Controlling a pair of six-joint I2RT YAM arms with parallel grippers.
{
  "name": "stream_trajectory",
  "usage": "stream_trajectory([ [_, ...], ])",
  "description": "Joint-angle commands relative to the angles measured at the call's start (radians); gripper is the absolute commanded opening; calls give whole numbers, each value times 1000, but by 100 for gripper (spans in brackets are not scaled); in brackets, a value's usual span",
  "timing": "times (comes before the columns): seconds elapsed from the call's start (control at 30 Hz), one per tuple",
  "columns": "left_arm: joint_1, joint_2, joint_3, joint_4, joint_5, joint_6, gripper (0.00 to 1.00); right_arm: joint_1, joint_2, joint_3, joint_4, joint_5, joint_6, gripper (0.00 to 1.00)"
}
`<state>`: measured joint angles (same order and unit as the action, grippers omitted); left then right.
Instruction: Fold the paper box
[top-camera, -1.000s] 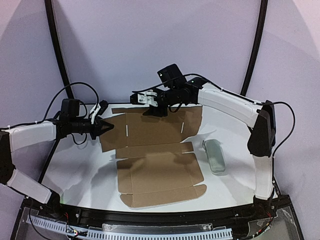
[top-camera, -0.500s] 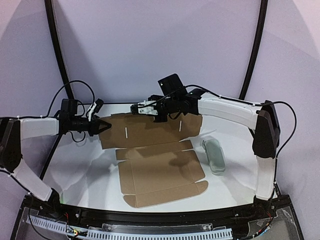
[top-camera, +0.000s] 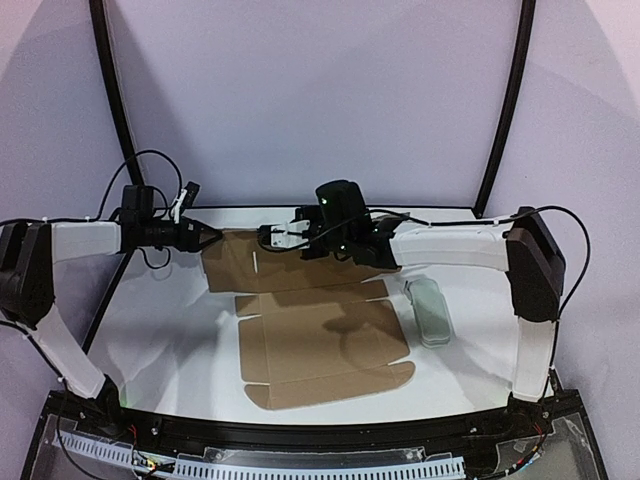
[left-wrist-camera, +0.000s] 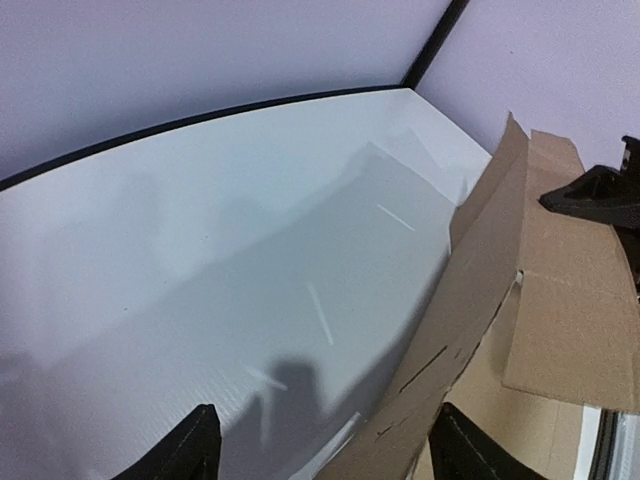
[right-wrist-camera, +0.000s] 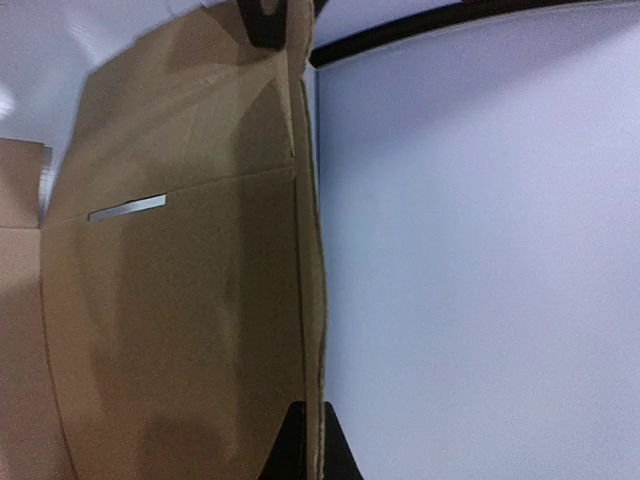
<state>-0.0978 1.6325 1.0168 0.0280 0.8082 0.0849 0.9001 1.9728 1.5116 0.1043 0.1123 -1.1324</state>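
The top view sits high above the near edge, looking down and forward, wide over the white tabletop (top-camera: 160, 330). The wrist cameras sit low and close. The left skims rightward; the right sights along an edge of the brown corrugated cardboard paper box (top-camera: 320, 345), which all three views share.

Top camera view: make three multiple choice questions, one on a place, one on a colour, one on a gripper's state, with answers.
1. Where is the grey-green oblong object? A) on the paper box B) on the table beside the box, right arm's side C) against the back wall
2. The paper box's colour? A) white B) blue C) brown
3. The left gripper is: A) open B) shut on the box C) shut on the oblong object
Answers: 1 B, it lies on the white surface by the box's right edge. 2 C, plain brown cardboard. 3 A, its fingers stand wide apart in the left wrist view.
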Motion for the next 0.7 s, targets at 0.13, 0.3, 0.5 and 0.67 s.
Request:
stream_trajectory([
  [0.13,4,-245,-31,-99,-161,-170,99,28,71,-78,439,223,-23,0],
  [0.3,0,-449,-63,-183,-276,-249,99,47,146,-91,562,313,-73,0],
  [0.5,-46,-469,-46,-202,-331,-415,99,65,166,-113,587,309,-84,0],
  [0.67,-134,-424,-59,-107,-323,-538,99,71,206,-114,623,345,-120,0],
])
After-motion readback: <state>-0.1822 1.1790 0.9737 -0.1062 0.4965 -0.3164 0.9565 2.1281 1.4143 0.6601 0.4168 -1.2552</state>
